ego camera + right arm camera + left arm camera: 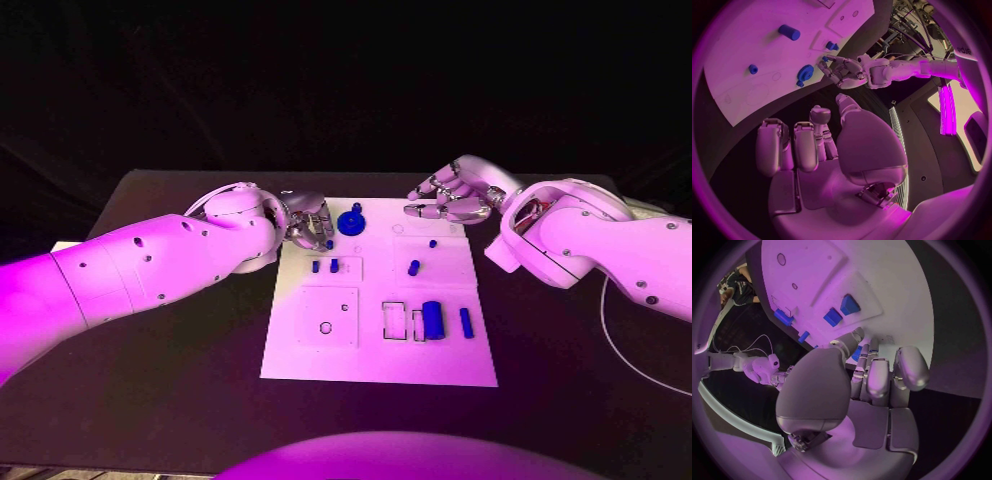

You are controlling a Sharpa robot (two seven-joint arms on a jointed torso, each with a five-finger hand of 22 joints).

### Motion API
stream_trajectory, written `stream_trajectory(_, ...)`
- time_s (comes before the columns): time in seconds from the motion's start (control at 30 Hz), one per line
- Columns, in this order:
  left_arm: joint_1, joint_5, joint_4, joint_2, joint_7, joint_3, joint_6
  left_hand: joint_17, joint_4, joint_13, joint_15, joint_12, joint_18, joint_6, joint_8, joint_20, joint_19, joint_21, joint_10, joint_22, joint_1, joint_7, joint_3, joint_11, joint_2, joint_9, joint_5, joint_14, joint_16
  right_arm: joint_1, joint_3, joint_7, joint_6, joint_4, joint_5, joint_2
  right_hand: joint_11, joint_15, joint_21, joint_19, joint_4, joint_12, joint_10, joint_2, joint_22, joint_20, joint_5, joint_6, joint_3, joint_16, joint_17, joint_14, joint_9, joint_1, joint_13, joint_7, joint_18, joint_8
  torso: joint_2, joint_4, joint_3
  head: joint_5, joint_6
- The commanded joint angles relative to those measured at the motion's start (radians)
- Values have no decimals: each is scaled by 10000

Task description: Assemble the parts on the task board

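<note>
The white task board [378,345] lies in the middle of the black table. My left hand [300,222] hovers at the board's far left corner, and a small blue part [856,353] sits pinched at its fingertips. Beside it a blue gear-shaped part [351,220] rests on the board. Two short blue pegs [325,266] stand just nearer than my left hand. My right hand [450,195] hangs over the board's far right edge, fingers loosely bent and holding nothing. The right wrist view takes in my left hand [842,70] and the gear-shaped part [805,75].
More blue parts lie on the board: a peg [414,267] near the middle, a small one [433,243] farther back, and a block [433,319] with a thin bar [466,321] at the near right. Bare black table [173,400] surrounds the board.
</note>
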Motion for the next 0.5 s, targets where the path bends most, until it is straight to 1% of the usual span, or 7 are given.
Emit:
stream_trajectory(0.03,-2,-41,-9,-42,60,3,-285,-55,-32,-11,113,-38,-61,-145,-20,71,-34,-130,-215,-94,-26,25,78,36,-103,8,11,62,-36,-6,0,25,132,-76,-41,-10,-9,-4,-87,-120,-17,-747,-420,32,-74,16,38,-14,-79,-48,24,506,4,209,-532,16,126,13,-2,-1,-6,-2,12)
stream_trajectory(0.13,-3,91,17,-143,108,5,-426,-321,-96,-26,173,-34,24,-279,-13,125,-171,-558,-568,-459,-7,102,67,122,-131,13,10,-18,-168,-6,0,-57,284,-209,-136,-23,7,-3,-204,-239,-252,-2893,-1572,195,-288,14,-261,-102,153,-506,-509,363,0,860,-2079,65,172,-9,-4,-2,-5,-21,24)
stream_trajectory(0.2,-1,343,83,-276,202,7,-515,-470,-131,-23,197,-21,59,-299,-2,149,-230,-737,-675,-608,18,133,63,151,-120,20,9,-64,-248,-6,0,-149,536,-328,-369,-36,85,48,-244,-265,-439,-4028,-2120,290,-345,28,-630,-133,553,-901,-980,274,1,1413,-2980,147,178,-10,-14,0,-9,-16,41)
stream_trajectory(0.23,2,532,134,-367,282,9,-542,-813,-175,-14,212,4,122,-254,19,172,-345,-1059,-707,-878,71,156,103,171,-79,31,13,-177,-446,-6,0,-207,682,-394,-568,-41,169,68,-249,-261,-595,-4637,-2434,298,-352,46,-936,-95,817,-1084,-1209,247,8,1754,-3477,184,178,9,-16,1,-7,-20,43)
stream_trajectory(0.27,13,964,231,-535,446,19,-594,-1580,-256,-5,214,39,260,-81,78,188,-612,-1743,-691,-1445,173,153,219,179,-11,55,16,-465,-919,-5,0,-302,914,-500,-1005,-48,316,189,-265,-261,-737,-5516,-2375,225,-375,102,-1410,-21,1244,-1217,-1375,254,8,2052,-4417,285,188,19,-19,-8,-5,-28,52)
stream_trajectory(0.4,55,2506,536,-1034,1316,45,-1102,-1959,-586,47,147,285,327,533,337,144,-824,-2090,-243,-1687,650,143,793,115,252,134,43,-708,-1165,-5,0,-570,1405,-692,-2648,-43,273,208,-287,-261,-1115,-6707,-2064,-63,-402,188,-1785,446,2107,-1363,-1575,274,41,2476,-5930,220,193,133,-24,-1,-1,-60,91)
stream_trajectory(0.5,69,4676,749,-1364,2405,47,-1882,-2910,-733,78,119,471,512,721,404,104,-1348,-3042,50,-2436,787,140,1111,85,355,128,36,-1233,-1757,-34,0,-918,1692,-736,-4113,12,210,216,-301,-260,-1279,-7165,-1733,-296,-419,190,-1992,705,2623,-1417,-1664,286,41,2455,-6736,67,200,146,-13,0,-1,-150,163)
